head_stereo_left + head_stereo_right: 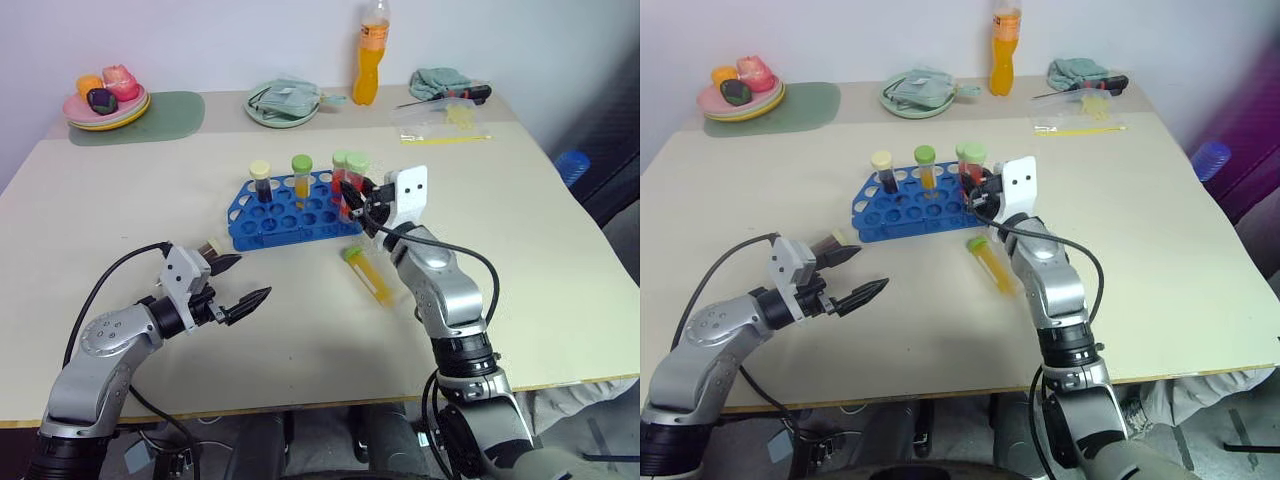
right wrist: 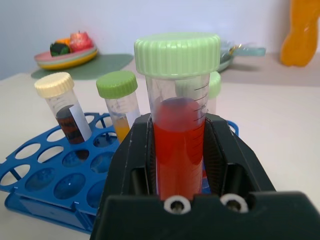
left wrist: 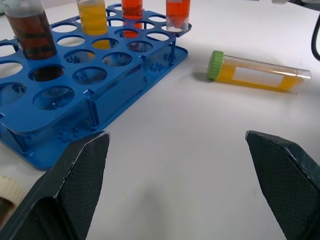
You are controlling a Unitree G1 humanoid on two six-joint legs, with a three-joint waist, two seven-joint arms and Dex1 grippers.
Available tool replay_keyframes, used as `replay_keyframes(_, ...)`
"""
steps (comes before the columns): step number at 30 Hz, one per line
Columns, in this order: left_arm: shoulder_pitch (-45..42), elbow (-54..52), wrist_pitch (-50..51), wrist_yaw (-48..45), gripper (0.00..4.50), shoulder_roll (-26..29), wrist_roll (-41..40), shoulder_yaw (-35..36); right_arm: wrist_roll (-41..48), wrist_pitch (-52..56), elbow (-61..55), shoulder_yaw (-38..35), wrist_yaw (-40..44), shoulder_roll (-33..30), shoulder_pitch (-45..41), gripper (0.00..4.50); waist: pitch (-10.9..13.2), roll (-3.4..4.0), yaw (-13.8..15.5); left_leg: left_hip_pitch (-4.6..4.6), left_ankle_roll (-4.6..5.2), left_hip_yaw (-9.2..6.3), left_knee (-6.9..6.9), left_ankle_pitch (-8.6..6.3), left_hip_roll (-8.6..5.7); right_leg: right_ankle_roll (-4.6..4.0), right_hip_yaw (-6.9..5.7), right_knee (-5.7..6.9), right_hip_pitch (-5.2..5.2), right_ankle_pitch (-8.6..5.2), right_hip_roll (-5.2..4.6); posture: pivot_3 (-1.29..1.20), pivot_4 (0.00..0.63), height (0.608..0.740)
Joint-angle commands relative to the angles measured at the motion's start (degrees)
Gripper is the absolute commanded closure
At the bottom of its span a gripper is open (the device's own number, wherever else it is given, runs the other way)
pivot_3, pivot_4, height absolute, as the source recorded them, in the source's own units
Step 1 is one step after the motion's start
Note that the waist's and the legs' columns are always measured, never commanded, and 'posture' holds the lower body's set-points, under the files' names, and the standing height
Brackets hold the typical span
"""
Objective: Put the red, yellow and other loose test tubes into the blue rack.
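Here the right gripper is pinched on an upright red test tube with a pale green cap, at the blue rack's three-o'clock end. The left gripper, jaws spread and empty, hovers just off the rack's seven-o'clock corner. The loose yellow test tube lies on the table at about four o'clock from the rack, its long axis running eleven to five with the green cap nearest the rack; it sits right beside the right arm, so that arm looks better placed for it.

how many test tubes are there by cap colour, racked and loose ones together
green caps: 4 (rack yellow tube, rack red tube, gripped red tube, loose yellow tube)
cream caps: 2 (rack dark tube, loose tube beside the blue rack)
total: 6
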Motion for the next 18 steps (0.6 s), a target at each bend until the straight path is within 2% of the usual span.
replay_keyframes(1,0.4,-2.3,-0.7,-0.4,0.00,0.5,-0.7,1.0,-0.8,-5.3,0.6,0.3,0.0,0.9,0.3,3.41,0.0,0.00,0.0,0.00,0.00,0.00,0.00,0.00,0.00,0.00,0.00,0.00,0.00,0.00,0.00,0.00,0.150,0.740)
replay_keyframes(18,-1.0,-5.7,2.8,2.2,0.00,0.3,-1.0,0.2,-4.4,-16.4,10.2,0.3,-0.8,1.8,-0.4,3.41,0.0,-0.01,0.0,0.01,0.00,-0.01,0.00,0.00,0.04,0.00,0.01,0.00,0.02,0.00,-0.02,0.00,0.150,0.740)
